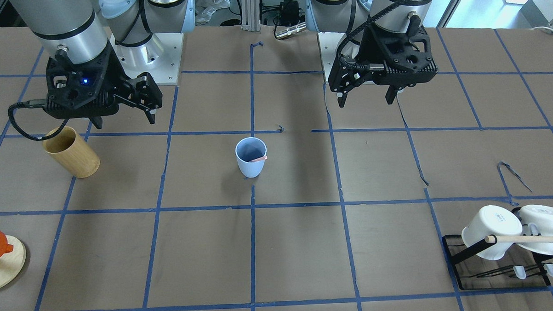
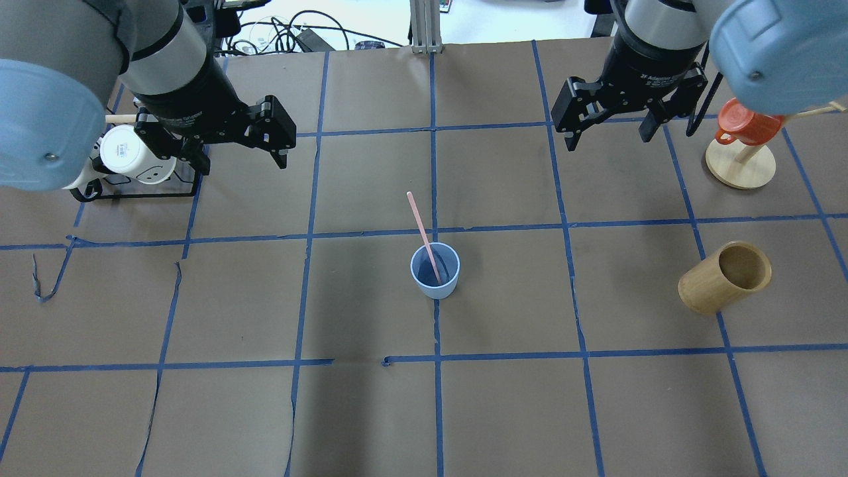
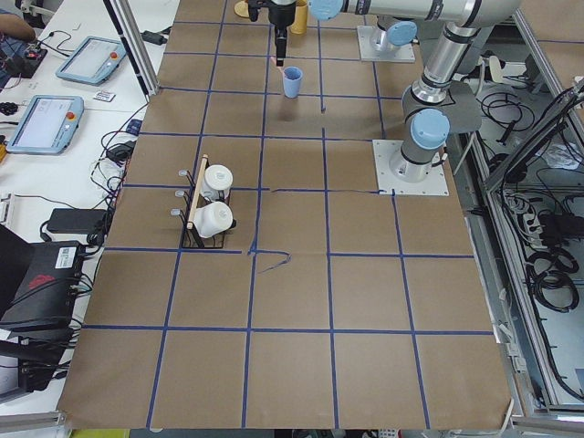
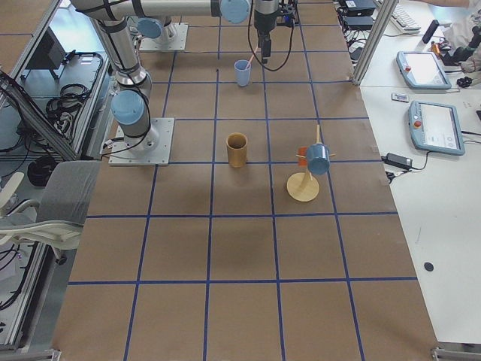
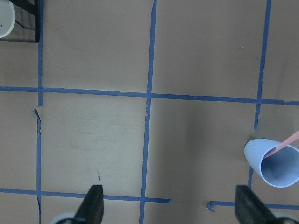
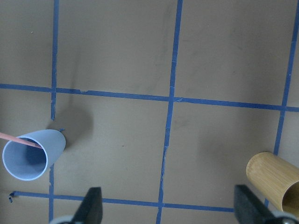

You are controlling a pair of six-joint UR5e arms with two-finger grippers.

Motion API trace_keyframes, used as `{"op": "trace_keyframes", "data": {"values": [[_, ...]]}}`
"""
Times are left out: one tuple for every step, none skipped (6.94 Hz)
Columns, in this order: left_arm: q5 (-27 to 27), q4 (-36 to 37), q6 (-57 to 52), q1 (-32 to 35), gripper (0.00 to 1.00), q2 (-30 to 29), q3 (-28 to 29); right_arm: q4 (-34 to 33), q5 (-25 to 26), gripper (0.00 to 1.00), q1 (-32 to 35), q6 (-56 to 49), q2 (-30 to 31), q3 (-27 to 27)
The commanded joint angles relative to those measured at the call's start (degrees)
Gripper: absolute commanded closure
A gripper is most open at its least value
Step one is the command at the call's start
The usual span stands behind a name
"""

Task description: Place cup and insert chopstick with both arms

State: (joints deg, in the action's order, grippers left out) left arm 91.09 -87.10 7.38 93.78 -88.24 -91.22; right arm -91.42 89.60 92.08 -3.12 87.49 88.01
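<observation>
You can see the blue cup (image 2: 435,271) standing upright near the middle of the table (image 2: 371,411), with the pink chopstick (image 2: 424,235) leaning inside it. Your left gripper (image 2: 243,159) and right gripper (image 2: 607,139) both hang wide open, holding nothing, well apart from the cup.

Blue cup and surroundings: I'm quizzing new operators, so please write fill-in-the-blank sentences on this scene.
The pink chopstick sits in the ____ cup.
The left pincer and right pincer are both ____.
Two white mugs hang on a ____ rack.
The bamboo cup stands nearest the ____ pincer.
Missing words: blue; open; black; right.
</observation>
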Motion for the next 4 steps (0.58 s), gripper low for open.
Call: {"op": "trace_keyframes", "data": {"values": [[-0.04, 0.0, 0.0, 0.0, 0.0, 0.0, -0.01, -0.08, -0.12, 0.0, 0.03, -0.05, 0.04, 0.05], [0.05, 0.0, -0.08, 0.0, 0.0, 0.0, 0.08, 0.01, -0.04, 0.0, -0.06, -0.05, -0.04, 0.05], [-0.04, 0.0, 0.0, 0.0, 0.0, 0.0, 0.08, -0.34, -0.21, 0.0, -0.4, -0.05, -0.04, -0.04], [-0.04, 0.0, 0.0, 0.0, 0.0, 0.0, 0.08, -0.69, -0.3, 0.0, -0.41, -0.39, 0.04, -0.04]]}}
